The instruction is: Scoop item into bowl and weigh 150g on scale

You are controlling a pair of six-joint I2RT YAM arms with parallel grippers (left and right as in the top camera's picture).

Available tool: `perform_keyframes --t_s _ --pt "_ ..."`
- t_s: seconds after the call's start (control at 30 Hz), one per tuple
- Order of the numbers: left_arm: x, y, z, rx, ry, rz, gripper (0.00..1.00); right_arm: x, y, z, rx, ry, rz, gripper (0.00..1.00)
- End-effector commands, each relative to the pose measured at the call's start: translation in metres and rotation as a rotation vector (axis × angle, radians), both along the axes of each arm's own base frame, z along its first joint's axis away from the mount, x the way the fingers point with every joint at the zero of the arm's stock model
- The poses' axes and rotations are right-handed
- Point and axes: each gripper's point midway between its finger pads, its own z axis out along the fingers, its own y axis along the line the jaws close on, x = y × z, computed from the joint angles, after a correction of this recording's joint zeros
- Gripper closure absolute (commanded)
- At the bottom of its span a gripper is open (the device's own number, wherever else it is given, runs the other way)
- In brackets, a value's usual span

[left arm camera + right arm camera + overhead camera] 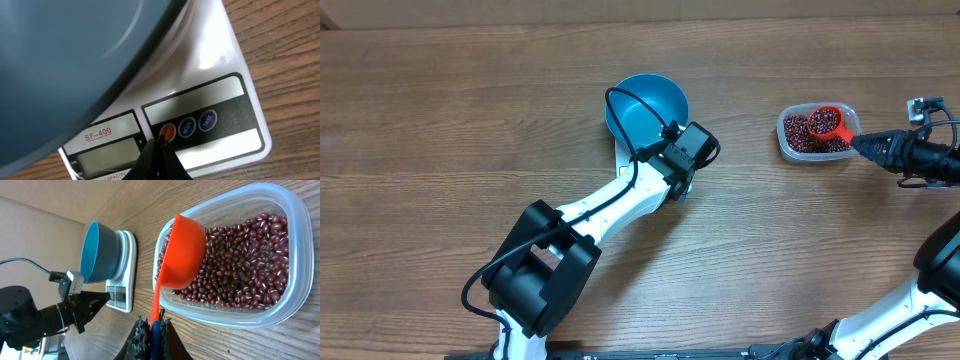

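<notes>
A bright blue bowl [645, 110] stands on the white scale [220, 85] near the middle of the counter [440, 120], toward 12 o'clock in the overhead view. Only its smooth blue inside shows, with a black cable from the left arm arching over its rim. At 3 o'clock from the bowl, well apart from it, lies a clear plastic tub [817, 157] holding a loose heap of small dark red-brown beans [240, 255] that covers its bottom. An orange-red scoop [182, 255] hangs over the tub at its 12 o'clock side. From above, its cup looks dark with beans, and its handle runs toward 4 o'clock into the right pincer [152, 330], whose fingers are pinched on that handle. The left pincer [160, 145] is pressed together into a single dark point. Its tip rests on the scale's front panel against the red button [168, 132], with two blue buttons [197, 123] just at 2 o'clock of it and the grey display [107, 152] at 9 o'clock.
</notes>
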Motion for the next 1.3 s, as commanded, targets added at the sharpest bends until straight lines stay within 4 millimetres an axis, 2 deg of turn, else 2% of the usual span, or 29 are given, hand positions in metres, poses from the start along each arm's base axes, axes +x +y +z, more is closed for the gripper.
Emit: perform_keyframes --t_s 0.0,0.27,0.53,0.8,1.0,1.27 --pt "0.003 0.004 0.003 -0.001 -0.025 0.026 0.96 0.003 -0.001 0.005 0.016 -0.037 -0.002 0.97" --pt "0.006 0.001 0.001 -0.018 -0.043 0.029 0.96 0.003 -0.001 0.005 0.016 -0.037 -0.002 0.96" --pt "0.006 0.008 -0.010 -0.019 -0.037 0.044 0.96 0.003 -0.001 0.005 0.016 -0.038 -0.002 0.96" --pt "0.011 0.000 -0.013 -0.052 -0.051 0.039 0.96 0.003 -0.001 0.005 0.015 -0.038 -0.002 0.96" --pt "0.008 -0.002 -0.025 -0.060 -0.020 0.050 0.96 0.003 -0.001 0.005 0.013 -0.040 -0.002 0.96" --pt "0.006 -0.001 -0.030 -0.051 -0.010 0.051 0.96 0.003 -0.002 0.005 0.012 -0.042 -0.002 0.96"
